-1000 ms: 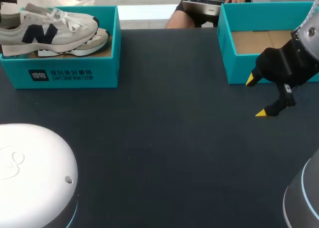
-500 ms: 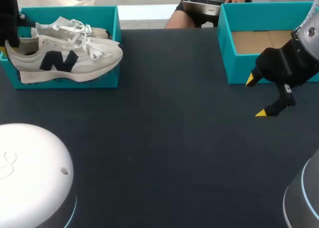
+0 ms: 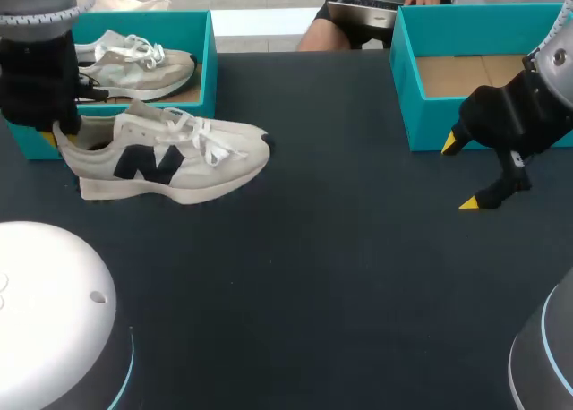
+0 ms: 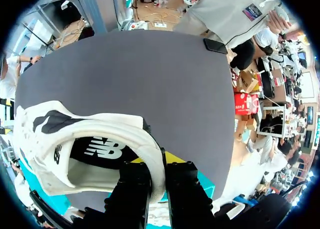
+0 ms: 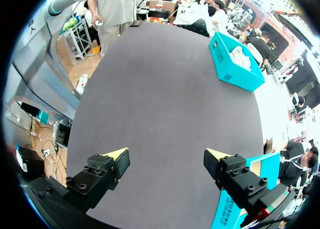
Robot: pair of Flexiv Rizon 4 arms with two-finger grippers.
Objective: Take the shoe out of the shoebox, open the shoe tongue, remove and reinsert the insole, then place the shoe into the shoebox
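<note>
Dark, matte tabletop (image 3: 340,276) fills the scene. Nearest the camera, a smooth white rounded arm casing (image 3: 54,311) bulges in from the left.

Farther in, on the left, hangs the shoe (image 3: 170,155), a cream and off-white trainer with a navy side mark, soft mesh and suede-like panels, a thick pale sole and loose white laces. It is out of its box and just in front of it, toe pointing toward the table's middle. The sole hangs clear above the table. The left gripper (image 4: 159,169) pinches the padded heel collar, one finger inside the shoe and one outside. The wrist view shows the dark insole (image 4: 100,151) lying flat inside.

On the right, the right gripper (image 3: 460,173) hangs with its fingers spread wide and nothing between them, just in front of the right shoebox (image 3: 403,79), a teal cardboard box with a bare brown floor.

At the far left stands the left shoebox (image 3: 208,70), teal card, holding a second shoe (image 3: 143,65).

By my reading, only the first step is done. Opening the tongue, taking the insole out and putting it back, and boxing the shoe remain.
</note>
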